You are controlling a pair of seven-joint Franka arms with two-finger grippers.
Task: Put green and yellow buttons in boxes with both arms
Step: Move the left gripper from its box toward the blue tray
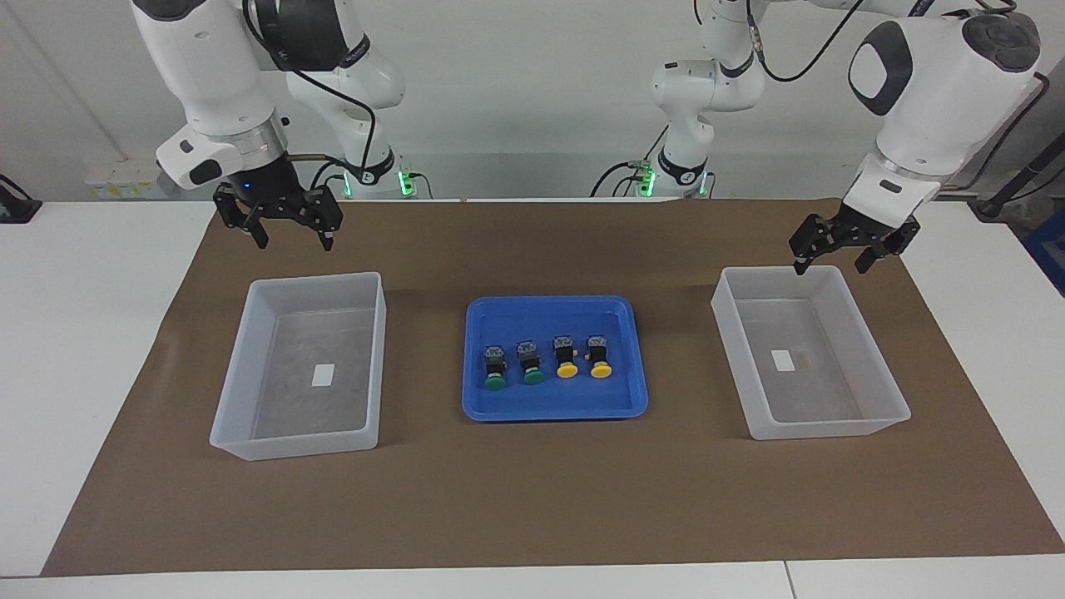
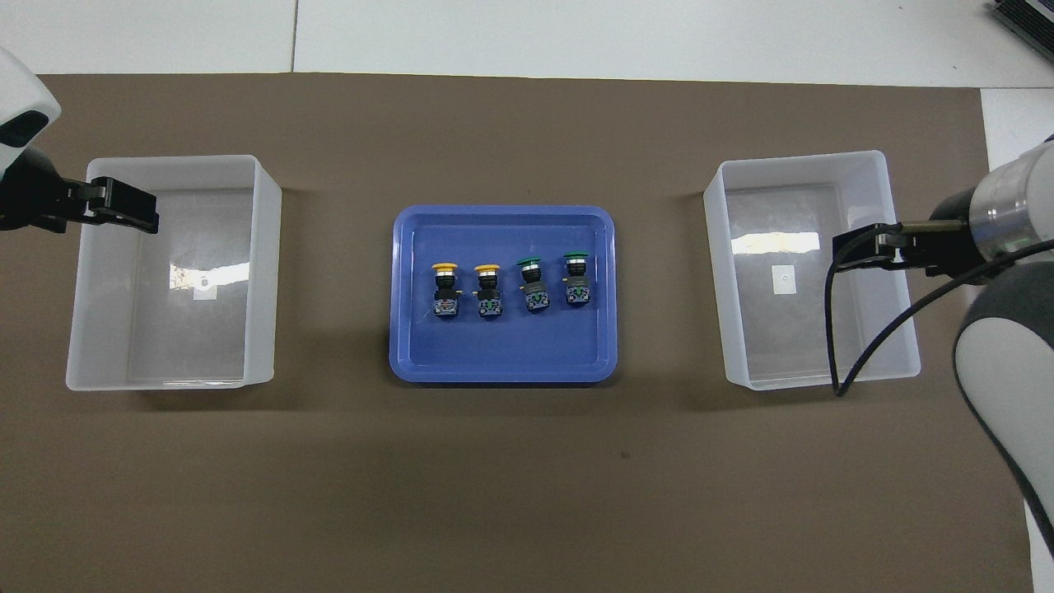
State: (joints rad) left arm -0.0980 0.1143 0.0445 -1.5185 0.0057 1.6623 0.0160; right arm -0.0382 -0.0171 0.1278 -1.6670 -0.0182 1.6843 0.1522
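Both grippers are open and hold nothing. The left gripper (image 1: 830,249) hangs over one box (image 1: 894,408), the right gripper (image 1: 287,225) by the other box (image 1: 241,433). The four buttons (image 1: 547,362) sit in the blue tray (image 1: 499,412) between the grippers. They sit close together, so a gripper may bump a neighbor.

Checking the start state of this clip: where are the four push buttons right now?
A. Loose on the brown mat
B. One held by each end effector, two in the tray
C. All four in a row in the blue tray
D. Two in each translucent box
C: both green buttons and both yellow buttons sit in a row in the blue tray.
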